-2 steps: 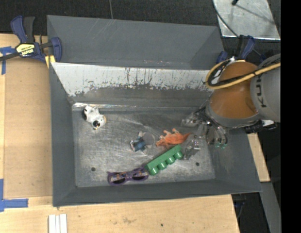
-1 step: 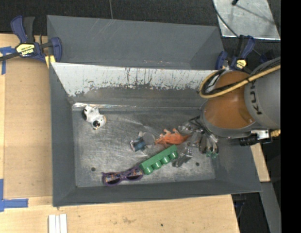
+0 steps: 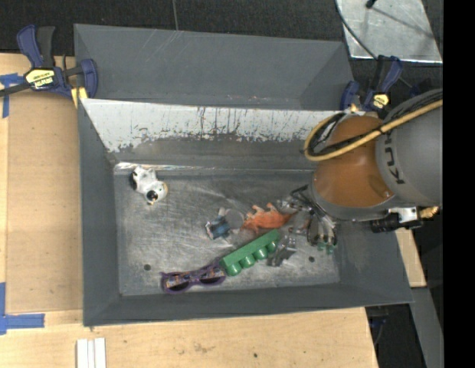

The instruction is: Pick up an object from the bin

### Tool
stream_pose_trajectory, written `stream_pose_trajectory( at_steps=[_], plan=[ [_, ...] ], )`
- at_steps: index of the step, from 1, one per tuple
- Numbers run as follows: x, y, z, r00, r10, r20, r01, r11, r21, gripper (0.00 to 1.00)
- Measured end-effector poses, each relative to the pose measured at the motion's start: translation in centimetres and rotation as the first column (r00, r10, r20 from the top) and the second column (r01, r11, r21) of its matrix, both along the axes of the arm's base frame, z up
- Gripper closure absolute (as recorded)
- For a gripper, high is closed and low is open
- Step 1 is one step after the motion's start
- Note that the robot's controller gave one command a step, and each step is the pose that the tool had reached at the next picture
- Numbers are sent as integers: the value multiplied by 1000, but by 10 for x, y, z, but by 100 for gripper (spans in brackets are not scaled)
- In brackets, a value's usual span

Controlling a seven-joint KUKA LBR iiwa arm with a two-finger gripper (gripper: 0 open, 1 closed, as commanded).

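My gripper (image 3: 310,232) reaches down into the right part of the bin floor, below the orange cover on the wrist. An orange toy animal (image 3: 262,219) lies just left of it. A green ridged block (image 3: 251,253) lies slanted below that, its right end near the fingertips. A small dark grey piece (image 3: 281,256) rests at the block's right end, under the gripper. Nothing shows clearly between the fingers.
A small blue toy (image 3: 217,227) lies left of the orange animal. Purple sunglasses (image 3: 192,280) rest near the front wall. A white toy with dark spots (image 3: 148,185) sits in the back left corner of the floor.
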State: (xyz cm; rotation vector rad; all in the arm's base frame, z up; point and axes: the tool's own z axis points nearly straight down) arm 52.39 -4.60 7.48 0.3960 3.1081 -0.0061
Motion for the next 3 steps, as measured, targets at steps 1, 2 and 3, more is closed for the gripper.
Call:
stream_pose_trajectory(
  at_steps=[1,2,3],
  plan=[
    [-8,34,0,1000,-29,6,29,1000,0,0],
    [-7,62,0,1000,-26,10,26,1000,1,100],
    [-7,62,0,1000,-26,10,26,1000,1,100]
  ],
)
